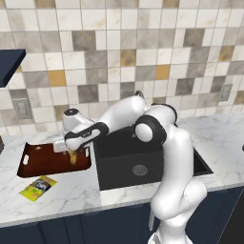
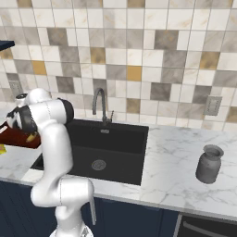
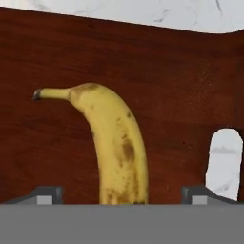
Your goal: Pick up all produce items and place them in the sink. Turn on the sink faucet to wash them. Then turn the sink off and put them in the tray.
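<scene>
My end effector is standing with its fingers spread wide apart, and the banana is lying between them, its long axis running straight away from me and its stem curling off at the far end. It is resting on the floor of the reddish-brown tray, so I am judging the release done. Beyond the tray's rim, the marble bench is carrying a yellow-green packet, with the black sink just beside the tray.
</scene>
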{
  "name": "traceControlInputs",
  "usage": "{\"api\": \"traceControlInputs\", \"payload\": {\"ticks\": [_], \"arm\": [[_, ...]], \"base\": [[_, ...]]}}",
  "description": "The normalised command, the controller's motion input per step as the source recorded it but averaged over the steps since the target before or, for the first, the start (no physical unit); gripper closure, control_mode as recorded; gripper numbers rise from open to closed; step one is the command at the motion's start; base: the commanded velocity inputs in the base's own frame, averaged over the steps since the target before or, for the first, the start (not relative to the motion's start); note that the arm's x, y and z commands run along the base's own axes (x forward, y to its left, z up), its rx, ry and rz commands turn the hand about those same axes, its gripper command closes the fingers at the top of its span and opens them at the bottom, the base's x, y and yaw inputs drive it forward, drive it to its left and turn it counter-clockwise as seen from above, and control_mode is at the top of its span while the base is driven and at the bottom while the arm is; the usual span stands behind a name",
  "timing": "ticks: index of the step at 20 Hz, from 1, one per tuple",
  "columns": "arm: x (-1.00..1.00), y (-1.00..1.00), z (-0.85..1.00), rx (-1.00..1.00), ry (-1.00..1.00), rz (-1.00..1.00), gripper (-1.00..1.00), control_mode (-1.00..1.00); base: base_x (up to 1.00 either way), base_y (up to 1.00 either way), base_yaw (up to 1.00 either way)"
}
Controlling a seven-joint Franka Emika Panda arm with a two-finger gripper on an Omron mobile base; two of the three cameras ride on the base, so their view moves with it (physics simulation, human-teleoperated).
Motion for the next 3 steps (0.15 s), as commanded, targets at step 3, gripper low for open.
{"api": "traceControlInputs", "payload": {"ticks": [3], "arm": [[-0.07,0.0,0.26,-0.04,0.03,-0.03,-1.0,-1.0]], "base": [[0.0,0.0,0.0]]}}
